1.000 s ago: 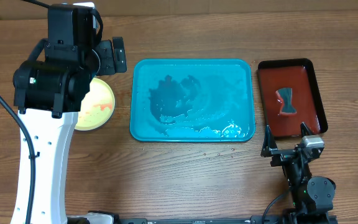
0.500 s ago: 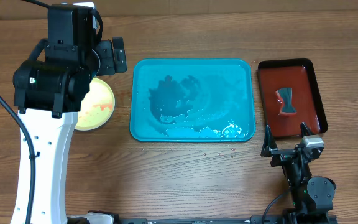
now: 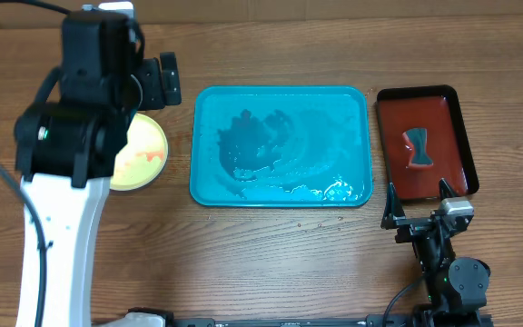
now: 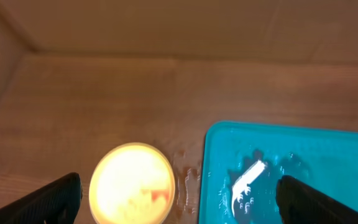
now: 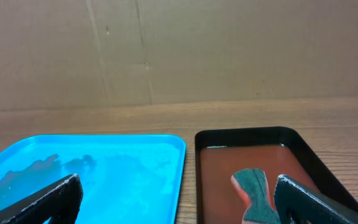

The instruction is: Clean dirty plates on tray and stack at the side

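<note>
Movement of left gripper (image 4: pixel 179 202), jaws apart, slightly off plates (image 3: pixel 143 154) beside plateless tray (image 3: pixel 334 136) suggests stacking done; right gripper (image 5: pixel 179 199) likewise apart.

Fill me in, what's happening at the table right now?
Neither arm holds anything. The left gripper hangs open over a yellow plate that sits on the table beside the turquoise tray and shows red smears. Whether more plates lie under it is unclear. The tray is wet and holds no plates. The right gripper rests open near the dark red tray, where a sponge lies.
</note>
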You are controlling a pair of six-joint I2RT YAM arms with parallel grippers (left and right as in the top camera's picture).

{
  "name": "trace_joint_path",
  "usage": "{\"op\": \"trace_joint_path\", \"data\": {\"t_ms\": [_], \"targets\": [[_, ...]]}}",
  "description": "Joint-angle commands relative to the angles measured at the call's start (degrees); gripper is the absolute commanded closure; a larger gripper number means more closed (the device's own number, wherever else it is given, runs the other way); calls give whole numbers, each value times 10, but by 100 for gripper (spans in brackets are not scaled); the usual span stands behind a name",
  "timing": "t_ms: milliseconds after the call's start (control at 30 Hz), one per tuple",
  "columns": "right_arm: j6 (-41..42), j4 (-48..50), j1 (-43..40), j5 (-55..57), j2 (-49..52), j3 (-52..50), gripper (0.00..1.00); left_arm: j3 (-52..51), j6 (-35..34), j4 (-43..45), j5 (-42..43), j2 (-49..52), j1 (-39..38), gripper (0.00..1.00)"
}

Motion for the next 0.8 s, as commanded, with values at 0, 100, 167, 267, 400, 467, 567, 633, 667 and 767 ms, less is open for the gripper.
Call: {"op": "trace_joint_path", "data": {"t_ms": [0, 100, 167, 267, 400, 467, 567, 633, 667, 767], "targets": [[2, 3, 3, 0, -6, -6, 0, -62, 75, 49, 73, -66, 23, 0], [2, 3, 3, 0, -6, -6, 0, -145, 132, 122, 152, -123, 43, 0], [2, 3, 3, 0, -6, -6, 0, -210, 147, 172, 173, -166, 49, 0], [2, 3, 3, 0, -6, -6, 0, -309, 147, 249, 174, -230, 54, 0], [2, 3, 3, 0, -6, -6, 0, -469, 147, 350, 174, -340, 71, 0], [2, 3, 3, 0, -6, -6, 0, -538, 147, 389, 174, -392, 82, 0], [2, 3, 3, 0, -6, -6, 0, -645, 150, 448, 166, -480, 94, 0], [2, 3, 3, 0, -6, -6, 0, -715, 165, 485, 166, -539, 96, 0], [2, 3, 3, 0, -6, -6, 0, -746, 170, 499, 165, -565, 96, 0], [2, 3, 3, 0, -6, -6, 0, -831, 182, 536, 165, -640, 96, 0]]}}
